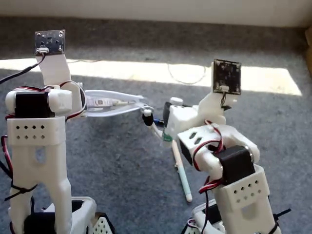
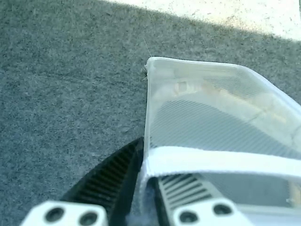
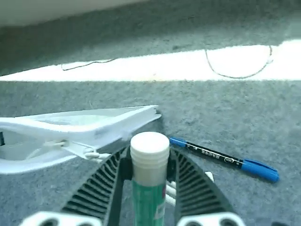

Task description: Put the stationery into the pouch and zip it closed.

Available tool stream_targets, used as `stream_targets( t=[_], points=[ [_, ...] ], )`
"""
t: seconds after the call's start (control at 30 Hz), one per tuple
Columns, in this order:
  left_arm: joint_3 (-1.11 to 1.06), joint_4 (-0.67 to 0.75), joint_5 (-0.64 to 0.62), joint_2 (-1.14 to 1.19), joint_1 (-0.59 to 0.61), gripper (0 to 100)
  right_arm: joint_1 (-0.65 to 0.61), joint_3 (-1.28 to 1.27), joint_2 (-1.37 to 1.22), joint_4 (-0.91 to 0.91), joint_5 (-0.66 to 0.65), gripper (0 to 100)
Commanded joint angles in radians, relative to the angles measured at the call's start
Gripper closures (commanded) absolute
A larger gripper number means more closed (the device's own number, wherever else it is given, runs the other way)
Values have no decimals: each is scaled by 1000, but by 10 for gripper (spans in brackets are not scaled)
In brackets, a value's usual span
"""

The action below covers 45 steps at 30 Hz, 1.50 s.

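While the left gripper point(image 2: 146, 181) pinches one edge of the white mesh pouch point(image 2: 211, 122), holding it raised above the grey carpet point(image 2: 61, 94) with its mouth turned upward, the right gripper point(image 3: 149, 162) is clamped around a green glue stick with a white cap point(image 3: 149, 150). The cap points up, off to the right of that opening, not yet lined up to slide inside. A blue pen point(image 3: 221, 157) lies on the carpet near the pouch's mouth, and a white pen point(image 1: 181, 173) lies beside the right arm, both seemingly awaiting their turn. The pouch gapes, unzipped.
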<state>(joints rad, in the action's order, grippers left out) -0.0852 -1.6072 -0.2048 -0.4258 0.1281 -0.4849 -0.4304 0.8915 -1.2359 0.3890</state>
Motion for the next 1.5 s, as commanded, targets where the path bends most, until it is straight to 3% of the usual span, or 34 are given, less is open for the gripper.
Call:
stream_targets(
  t=[0.0,0.33,0.57,0.97,1.23,1.37,1.47],
  points=[
    [-7,17,-8,21,12,993,-97,16,35,76,-15,961],
    [-7,17,-8,21,12,993,-231,16,35,249,-18,961],
    [-7,17,-8,21,12,993,-292,16,35,383,-167,961],
    [-7,17,-5,21,12,993,-298,7,36,633,-178,961],
    [-7,18,-5,21,12,993,-298,-5,25,702,-180,961],
    [-7,18,-5,21,12,993,-298,-133,35,877,-187,961],
    [-7,18,-5,21,12,993,-298,-266,35,1063,-301,961]
  ],
)
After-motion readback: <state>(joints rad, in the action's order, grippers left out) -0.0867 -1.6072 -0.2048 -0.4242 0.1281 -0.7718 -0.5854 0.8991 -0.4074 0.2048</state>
